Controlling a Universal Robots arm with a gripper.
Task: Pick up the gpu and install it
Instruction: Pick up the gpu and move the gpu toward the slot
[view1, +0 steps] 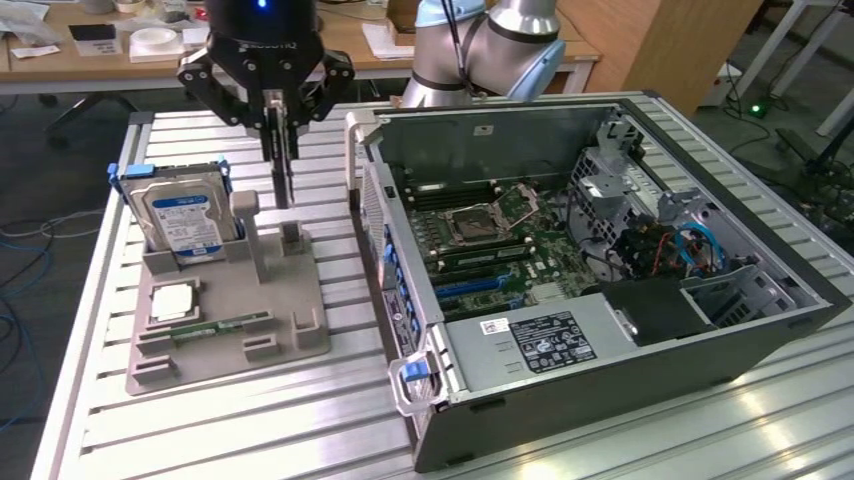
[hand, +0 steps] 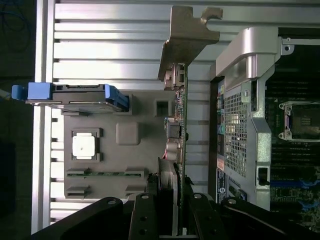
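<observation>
Exterior view: gripper (view1: 276, 108) pinches gpu (view1: 282, 170), card hanging vertical over tray (view1: 234, 292); open case (view1: 694, 352) at 3 o'clock. Edge-down hold probably suits a slot.

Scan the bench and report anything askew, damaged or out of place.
Nothing stands out. The gpu hangs straight, clamped in the jaws over the grey holder. The hard drive stands upright in its slot there, and the open case lies on its side beside the holder.
</observation>
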